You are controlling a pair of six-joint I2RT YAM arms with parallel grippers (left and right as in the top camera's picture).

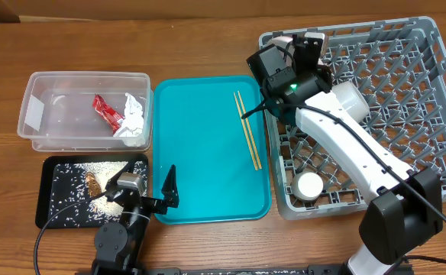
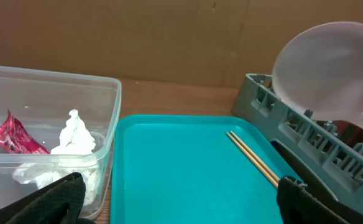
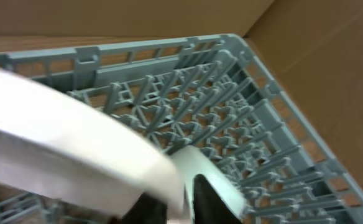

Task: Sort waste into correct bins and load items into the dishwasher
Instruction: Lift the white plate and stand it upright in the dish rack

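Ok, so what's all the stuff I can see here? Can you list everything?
bin: 1, clear, far left
wrapper: 1, red, in the bin
tissue: 1, white, in the bin
black tray: 1, in front of the bin
scraps: some, white and brown, on the black tray
teal tray: 1, middle
chopsticks: 2, tan, on the teal tray's right side
rack: 1, grey, right
cups: 2, white, one in the rack's near left corner, one lying near the rack's middle
plate: 1, white, held over the rack
left gripper: 1, black, open, at the teal tray's near edge
right gripper: 1, shut on the plate
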